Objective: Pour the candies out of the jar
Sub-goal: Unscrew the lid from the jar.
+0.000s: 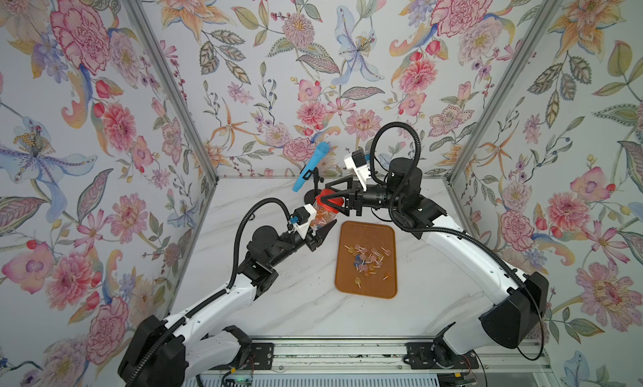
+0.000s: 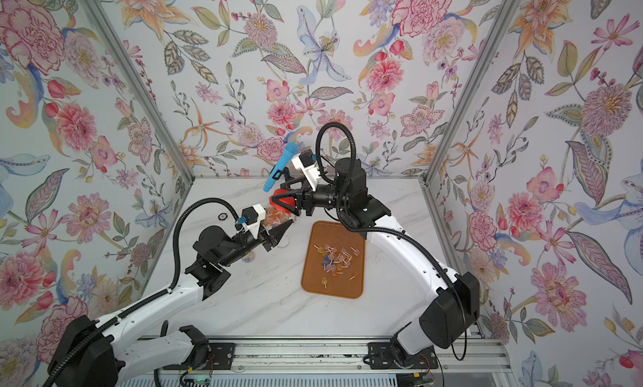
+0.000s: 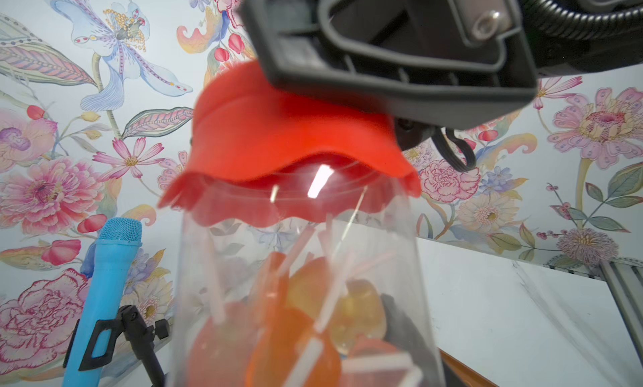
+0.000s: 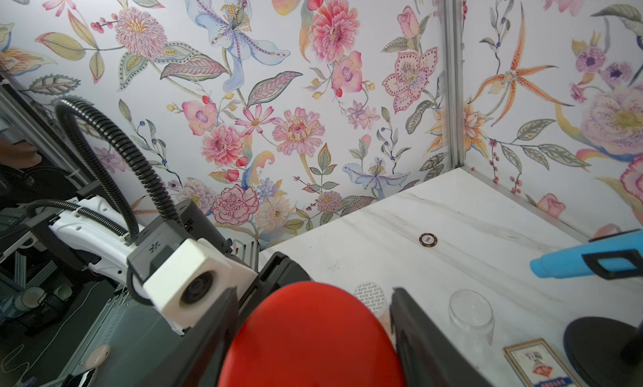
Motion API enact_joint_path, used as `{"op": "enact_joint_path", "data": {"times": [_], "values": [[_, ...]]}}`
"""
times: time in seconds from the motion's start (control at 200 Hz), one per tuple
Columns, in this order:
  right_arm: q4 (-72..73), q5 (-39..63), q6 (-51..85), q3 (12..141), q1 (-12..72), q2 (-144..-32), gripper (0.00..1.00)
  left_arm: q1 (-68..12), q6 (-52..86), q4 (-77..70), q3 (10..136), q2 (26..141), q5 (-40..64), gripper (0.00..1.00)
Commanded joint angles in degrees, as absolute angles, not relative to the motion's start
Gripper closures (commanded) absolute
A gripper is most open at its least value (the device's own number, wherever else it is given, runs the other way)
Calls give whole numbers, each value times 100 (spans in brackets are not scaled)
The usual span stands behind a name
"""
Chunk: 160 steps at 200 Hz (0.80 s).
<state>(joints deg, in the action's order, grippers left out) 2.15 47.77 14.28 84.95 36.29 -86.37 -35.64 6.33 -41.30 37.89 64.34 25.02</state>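
Observation:
My left gripper [image 1: 322,235] is shut on the lower part of the clear jar [image 1: 322,216], holding it up above the table, left of the tray. Orange and yellow candies [image 3: 288,333] with pale sticks lie inside the jar [image 3: 302,263]. A floppy red lid [image 3: 278,131] sits on its mouth. My right gripper [image 4: 313,291] is shut on the red lid [image 4: 313,340], one finger on each side. More candies [image 1: 367,260] lie scattered on the brown tray [image 1: 348,284], as both top views show [image 2: 335,258].
A blue microphone [image 1: 309,171] on a black stand rises just behind the jar. On the marble table lie a poker chip [image 4: 427,239], a round printed seal [image 4: 370,294], a small clear dish [image 4: 471,307] and a card box [image 4: 536,364]. Floral walls enclose three sides.

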Motion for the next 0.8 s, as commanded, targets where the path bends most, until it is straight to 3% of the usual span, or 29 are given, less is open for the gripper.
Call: {"op": "enact_joint_path", "data": {"times": [0.0, 0.085, 0.19, 0.475, 0.796], "values": [[0, 4989, 1650, 8515, 3851, -8539, 28, -3611, 630, -4313, 3880, 6343, 2869, 100], [0, 4141, 1896, 8510, 3806, -8442, 8, -3620, 551, -4195, 3806, 6256, 2513, 100], [-18, 3393, 2425, 8500, 3697, -8350, 0, -3634, 416, -4057, 3666, 6184, 1899, 100], [-526, 1932, 3035, 8556, 3985, -8353, 2, -3708, 105, -3823, 3713, 6351, 780, 100], [-851, 1471, 3049, 8999, 4304, -8903, 14, -3884, -262, -3742, 3788, 6513, 388, 100]]}}
